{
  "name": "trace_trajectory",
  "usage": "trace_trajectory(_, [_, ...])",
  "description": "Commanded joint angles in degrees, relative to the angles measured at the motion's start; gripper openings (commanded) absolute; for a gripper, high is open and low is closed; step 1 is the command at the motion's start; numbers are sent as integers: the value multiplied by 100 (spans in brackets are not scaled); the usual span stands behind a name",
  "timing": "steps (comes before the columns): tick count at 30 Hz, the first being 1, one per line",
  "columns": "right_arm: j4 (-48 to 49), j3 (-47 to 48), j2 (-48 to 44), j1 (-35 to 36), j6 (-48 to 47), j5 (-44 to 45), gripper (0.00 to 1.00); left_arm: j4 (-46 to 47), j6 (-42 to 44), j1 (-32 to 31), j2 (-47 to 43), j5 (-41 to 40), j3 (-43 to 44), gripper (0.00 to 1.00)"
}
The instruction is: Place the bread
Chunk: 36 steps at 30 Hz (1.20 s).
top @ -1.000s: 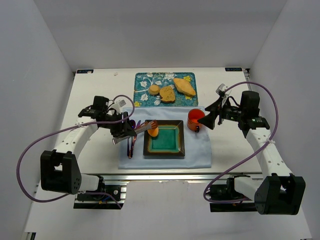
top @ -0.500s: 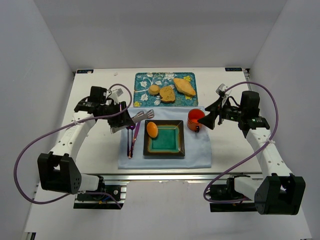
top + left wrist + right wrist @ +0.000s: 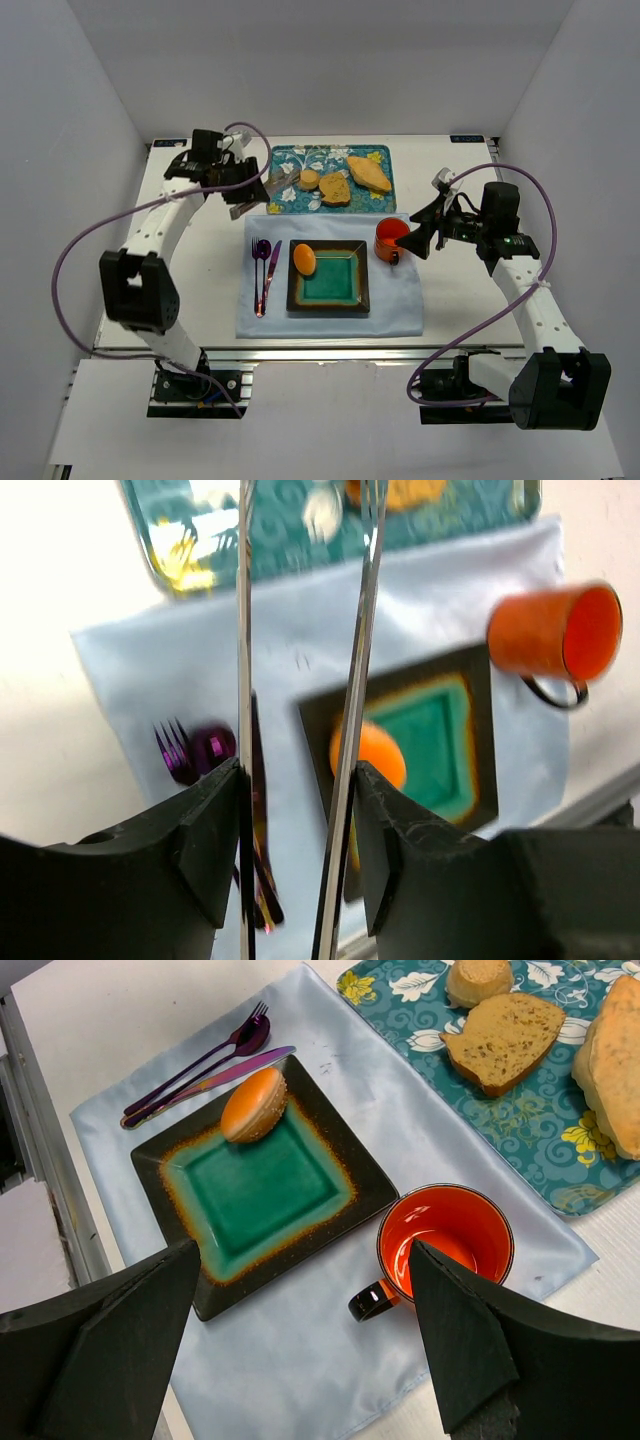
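gripping metal tongs (image 3: 358,680), the left hand (image 3: 300,830) hovers by the floral tray (image 3: 285,158), tong tips near the round bun (image 3: 309,179). the right hand (image 3: 418,238) gapes wide beside the orange mug (image 3: 391,238). the orange roll (image 3: 304,259) lies in the green plate (image 3: 330,306), far-left corner.

Large bread piece (image 3: 612,1060) inside tray's right edge

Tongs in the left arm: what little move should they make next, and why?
Probably ease the tongs, held by the left gripper, a little farther over the tray and down, so their tips straddle the round bun. One orange roll already lies on the plate, and the bun is the piece nearest the tips.
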Motion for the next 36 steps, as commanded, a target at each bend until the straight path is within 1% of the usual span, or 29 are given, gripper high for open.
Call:
trace_trajectory(1, [9,203,-121,-35,-76,-131,89,42,145,-54,830,-223,969,56])
trace_trajectory(3, [35,194,-139,-44,-67,-105,89,-265,-74,-63,1219,-328,1591,57])
trace_trajectory(4, [36,168,-148,-44,-67,-105,89,-328,-128,-54,1525,-346,1734,58])
trace_trajectory(6, [53,142,-183,-44,-67,-78,89,-451,-295,-63,1765,-434,2033,58])
trace_trajectory(11, [44,124,-183,-61,-102,-61,89,-250,-471,-63,2099,-435,2114,59])
trace_trajectory(15, [53,159,-104,-70,-94,-87,89,-162,-550,-54,2310,-102,2254,60])
trace_trajectory(18, [53,194,-86,-70,-94,-78,89,-48,-664,-54,2328,22,2211,60])
trace_trajectory(21, [44,177,-86,-70,-102,-78,89,14,-769,-37,2284,-21,2132,60])
trace_trajectory(25, [44,159,-95,-79,-94,-69,89,269,-963,51,2012,-22,1807,59])
trace_trajectory(30, [44,159,-104,-79,-94,-87,89,690,-1279,209,1801,286,1490,59])
trace_trajectory(36, [44,151,-112,-79,-94,-87,89,928,-1508,288,1792,620,1420,59])
